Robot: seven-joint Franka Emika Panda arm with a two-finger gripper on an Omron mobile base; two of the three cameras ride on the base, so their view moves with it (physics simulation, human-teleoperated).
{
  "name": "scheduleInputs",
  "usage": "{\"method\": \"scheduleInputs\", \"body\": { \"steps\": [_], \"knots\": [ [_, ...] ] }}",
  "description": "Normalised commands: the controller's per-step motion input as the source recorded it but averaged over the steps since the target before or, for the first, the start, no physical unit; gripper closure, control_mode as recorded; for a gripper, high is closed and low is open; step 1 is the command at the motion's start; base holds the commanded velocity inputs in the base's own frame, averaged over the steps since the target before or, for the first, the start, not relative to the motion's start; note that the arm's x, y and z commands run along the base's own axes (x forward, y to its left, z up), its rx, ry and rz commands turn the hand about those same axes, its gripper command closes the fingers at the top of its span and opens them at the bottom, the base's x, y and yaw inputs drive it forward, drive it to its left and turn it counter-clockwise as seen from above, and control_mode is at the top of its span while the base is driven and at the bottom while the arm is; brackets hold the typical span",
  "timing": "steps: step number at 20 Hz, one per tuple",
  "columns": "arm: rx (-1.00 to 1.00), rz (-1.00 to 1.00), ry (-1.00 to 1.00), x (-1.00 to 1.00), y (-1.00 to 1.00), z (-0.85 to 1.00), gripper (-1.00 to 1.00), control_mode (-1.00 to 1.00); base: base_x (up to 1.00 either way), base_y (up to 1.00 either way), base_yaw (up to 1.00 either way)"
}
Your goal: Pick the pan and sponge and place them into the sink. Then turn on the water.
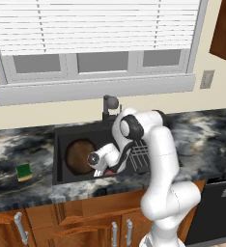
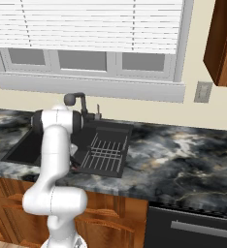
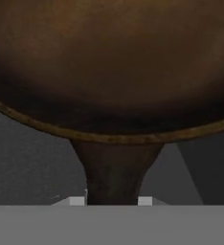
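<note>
The pan [image 1: 79,155] lies in the left part of the sink [image 1: 60,144], its dark brown inside facing up. The tool [image 1: 98,172] is down in the basin just right of the pan, with the white arm [image 1: 158,159] bent over the sink's front edge and covering much of the middle of the basin. In the hand view the pan's handle [image 3: 115,172] runs down between the 2 tips [image 3: 76,201], which sit close on either side of it; whether they press it or have just let go cannot be told. The sponge [image 1: 23,171] rests on the counter [image 1: 18,149] left of the sink, well apart from the pan. A wire rack [image 2: 104,153] fills the sink's right section, and the faucet [image 1: 109,107] stands behind the sink.
</note>
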Motion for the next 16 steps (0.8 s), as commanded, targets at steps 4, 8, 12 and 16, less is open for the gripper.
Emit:
{"method": "scheduleInputs", "body": {
  "steps": [4,8,12,16],
  "knots": [
    [0.00,-0.04,-0.10,0.09,0.04,-0.04,-1.00,-1.00,0.00,0.00,0.00],
    [0.00,-0.07,-0.11,0.09,0.00,0.27,-1.00,-1.00,0.00,0.00,0.00],
    [0.00,-0.09,-0.10,0.07,-0.02,0.61,-1.00,-1.00,0.00,0.00,0.00],
    [0.05,-0.10,-0.06,0.09,-0.01,0.64,-1.00,-1.00,0.00,0.00,0.00]
  ]
}}
